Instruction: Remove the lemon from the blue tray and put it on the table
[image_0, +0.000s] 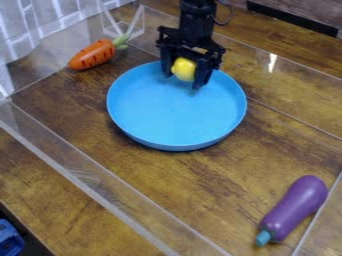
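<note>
The small yellow lemon (183, 68) sits between the black fingers of my gripper (186, 70), which is shut on it. Gripper and lemon hang just above the far part of the blue tray (177, 112), near its back rim. The tray is a large round blue dish lying on the dark wood-plank table (94, 150). The arm comes straight down from the top of the view.
An orange carrot (92, 54) lies on the table to the tray's left at the back. A purple eggplant (294, 208) lies at the front right. Clear acrylic walls (80, 160) run along the table's left and front sides.
</note>
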